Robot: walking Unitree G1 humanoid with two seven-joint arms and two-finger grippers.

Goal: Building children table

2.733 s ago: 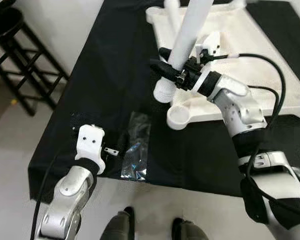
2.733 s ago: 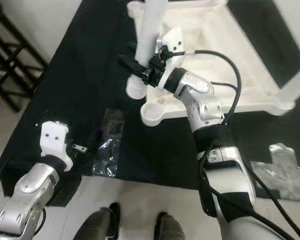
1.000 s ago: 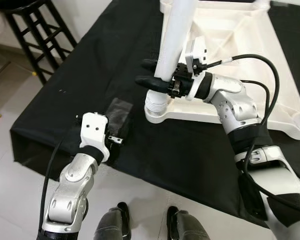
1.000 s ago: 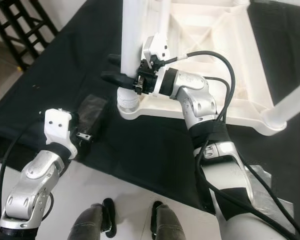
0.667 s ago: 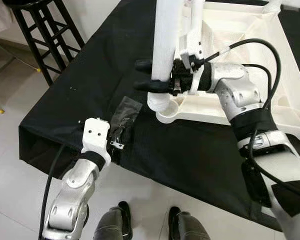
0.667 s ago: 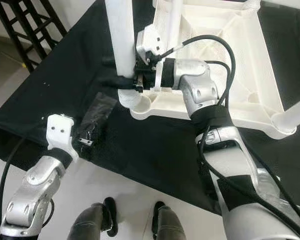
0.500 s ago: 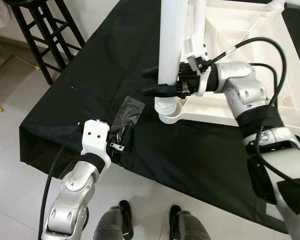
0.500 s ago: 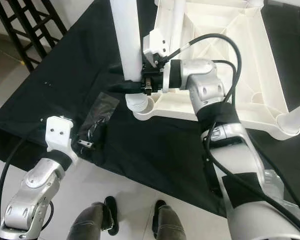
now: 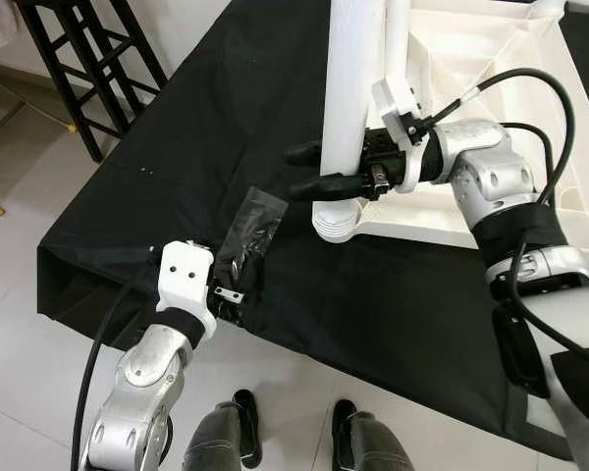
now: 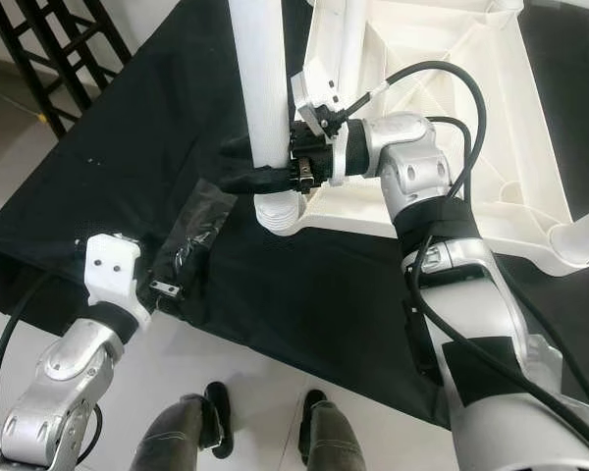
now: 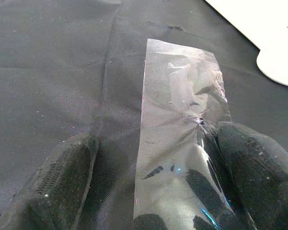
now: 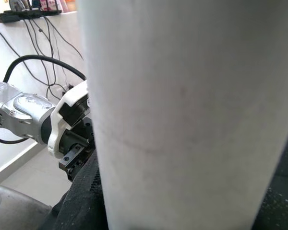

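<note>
- While clamping both black fingers of the right gripper (image 9: 309,169) around the white table leg (image 9: 353,88), standing it upright in the corner socket (image 9: 339,218) of the upturned tabletop (image 9: 491,59).
- Likely handling as rigid, light, smooth plastic; gripping low beside the socket.
- Resting the left gripper (image 11: 149,191), fingers apart, astride a clear plastic bag (image 11: 182,115), well apart from the socket.

Black-cloth-covered counter (image 9: 177,147) spans frame centre. White plastic upturned tabletop (image 9: 481,59) lies on it, upper right. White plastic cylindrical table leg (image 9: 351,88) stands at the tabletop's near-left corner socket, right claw (image 9: 309,169) around it. Clear crumpled plastic bag (image 9: 250,231) lies lower left of the leg, left claw (image 11: 153,187) astride its near end. Black stool on floor, upper left.
</note>
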